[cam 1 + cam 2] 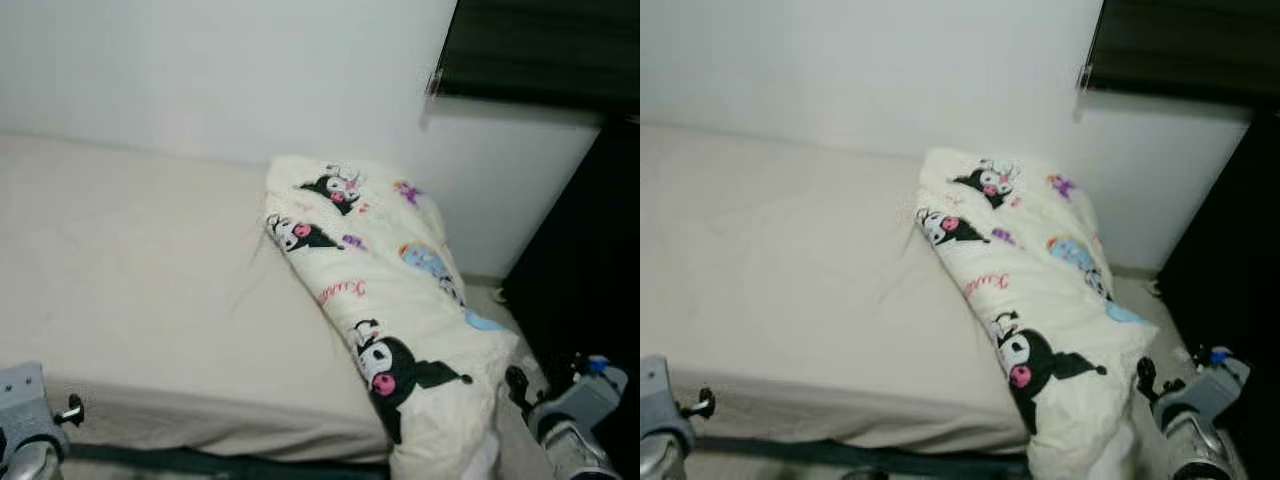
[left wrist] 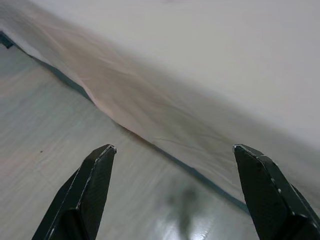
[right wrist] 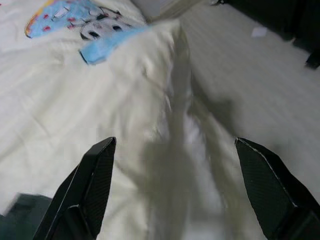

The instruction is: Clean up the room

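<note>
Beige bed ahead, cartoon quilt slumping off its right edge, and with right gripper and left gripper both spread wide, a shallow pinch risks dragging it floorward.

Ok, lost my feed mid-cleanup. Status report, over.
Both grippers open, empty: left gripper low beside the bed, right gripper at the cartoon-print blanket. Blanket bunched on the bed's right end, spilling floorward. Nothing blocking.
</note>
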Controlling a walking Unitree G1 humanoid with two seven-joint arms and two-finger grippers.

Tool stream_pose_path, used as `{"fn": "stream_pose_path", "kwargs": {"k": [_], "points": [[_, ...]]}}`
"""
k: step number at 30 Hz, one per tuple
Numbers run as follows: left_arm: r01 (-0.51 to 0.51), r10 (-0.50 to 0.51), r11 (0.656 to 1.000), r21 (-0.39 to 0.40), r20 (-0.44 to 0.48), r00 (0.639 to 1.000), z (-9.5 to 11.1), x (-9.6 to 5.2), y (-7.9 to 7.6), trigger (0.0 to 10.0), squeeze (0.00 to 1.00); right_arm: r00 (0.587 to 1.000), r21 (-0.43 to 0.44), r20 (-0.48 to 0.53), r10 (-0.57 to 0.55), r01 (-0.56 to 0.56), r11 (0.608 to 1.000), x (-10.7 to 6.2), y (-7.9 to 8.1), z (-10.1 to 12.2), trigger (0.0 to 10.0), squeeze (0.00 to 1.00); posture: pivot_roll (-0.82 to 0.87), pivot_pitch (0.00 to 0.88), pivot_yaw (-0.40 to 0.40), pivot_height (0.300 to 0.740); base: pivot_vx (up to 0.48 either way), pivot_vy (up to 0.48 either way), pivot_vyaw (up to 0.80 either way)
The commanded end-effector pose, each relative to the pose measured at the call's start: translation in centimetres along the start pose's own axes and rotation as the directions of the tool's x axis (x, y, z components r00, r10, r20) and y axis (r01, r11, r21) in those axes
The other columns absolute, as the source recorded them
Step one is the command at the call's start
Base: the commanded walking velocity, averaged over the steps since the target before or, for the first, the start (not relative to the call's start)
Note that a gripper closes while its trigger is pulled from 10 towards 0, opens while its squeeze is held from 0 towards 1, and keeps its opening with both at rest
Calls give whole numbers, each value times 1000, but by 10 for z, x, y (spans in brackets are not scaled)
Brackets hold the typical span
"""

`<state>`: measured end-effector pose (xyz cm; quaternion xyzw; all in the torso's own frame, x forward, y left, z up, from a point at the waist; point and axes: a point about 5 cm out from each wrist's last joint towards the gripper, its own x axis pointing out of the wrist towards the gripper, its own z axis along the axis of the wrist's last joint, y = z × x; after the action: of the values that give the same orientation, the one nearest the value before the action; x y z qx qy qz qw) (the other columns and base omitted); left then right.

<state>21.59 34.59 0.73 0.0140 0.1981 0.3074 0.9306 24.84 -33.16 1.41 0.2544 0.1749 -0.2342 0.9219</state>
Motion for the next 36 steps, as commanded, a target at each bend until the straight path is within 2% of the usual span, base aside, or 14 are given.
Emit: {"fn": "stream_pose_path", "kwargs": {"k": [1,3,13,17,20,22,23,24,27,31,33,36], "points": [[-4,3,1000,28,33,999,5,1,10,10000,0,995,23,98,15,-17,1000,2,0,25,10000,0,122,4,-70,595,0,0,0],[-2,0,999,52,40,999,6,0,17,10000,0,990,36,132,52,-57,998,4,4,34,10000,0,129,17,-57,585,0,0,0],[4,-10,995,100,55,998,8,-1,27,10000,0,986,13,142,82,-85,996,7,12,39,10000,0,161,62,-33,575,0,0,0],[20,-30,990,138,69,997,11,-1,31,10000,0,981,46,138,134,-141,989,8,19,35,10000,0,173,81,-26,575,0,0,0],[36,-49,985,168,75,996,13,-1,35,10000,0,985,51,78,157,-161,986,9,28,23,10000,0,195,94,-16,575,0,0,0],[36,-49,985,168,75,996,13,-1,35,10000,0,985,51,78,157,-161,986,9,28,23,10000,0,195,94,-16,575,0,0,0],[38,-52,984,175,75,996,14,-2,36,10000,0,984,66,70,166,-171,983,10,30,20,10000,0,200,93,-11,575,0,0,0],[41,-54,982,185,67,996,13,-2,40,10000,0,973,113,53,224,-228,967,10,38,13,10000,0,203,93,-7,575,0,0,0],[43,-55,981,189,60,997,12,-2,41,10000,0,968,120,26,250,-251,960,10,43,5,10000,0,200,95,-5,575,0,0,0],[47,-59,981,188,55,997,11,-2,40,10000,0,975,102,-16,223,-220,970,10,43,-2,10000,0,197,93,-4,575,0,0,0],[60,-69,981,186,46,997,9,-2,35,10000,0,985,64,-83,148,-143,988,9,40,-13,10000,0,190,90,-2,575,0,0,0],[68,-76,981,183,40,996,9,-2,32,10000,0,988,97,-85,130,-121,988,9,39,-14,10000,0,185,89,-2,575,0,0,0]]}}
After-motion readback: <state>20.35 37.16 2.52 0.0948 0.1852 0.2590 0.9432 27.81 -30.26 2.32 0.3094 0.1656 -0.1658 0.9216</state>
